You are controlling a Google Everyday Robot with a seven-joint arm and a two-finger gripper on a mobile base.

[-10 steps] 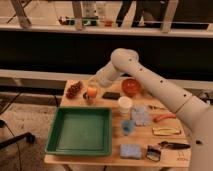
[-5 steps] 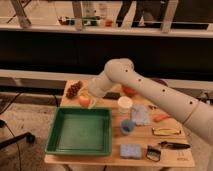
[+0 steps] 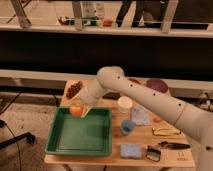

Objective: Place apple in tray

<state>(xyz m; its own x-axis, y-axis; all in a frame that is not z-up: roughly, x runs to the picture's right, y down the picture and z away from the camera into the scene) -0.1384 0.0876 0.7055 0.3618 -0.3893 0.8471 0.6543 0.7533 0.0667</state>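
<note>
I am in the carrying step now: the gripper is clamped on the apple, and it hangs at the far edge of the tray, near the middle of that edge, with the apple just above the rim or just inside it — from this view I cannot tell which. The apple shows as a small orange-yellow ball below the pale wrist, and it does not seem to rest on the tray floor; I judge it is held in the air. The green tray lies on the left part of the counter, and its floor has nothing in it. Behind the tray, close to the arm, there are dark red grapes. At the right of the tray stand a white cup and a small blue cup, and a blue sponge lies near the front edge (these are not part of my task, but the two cups are near the arm's elbow side). What the next move calls for, in my judgement: bring the apple a little more toward the middle of the tray so it is surely past the rim, lower it close to the floor, and only then separate the fingers — a round fruit released from height may roll or bounce against the wall. After the release I would lift the gripper straight up so that it does not push the apple.
</note>
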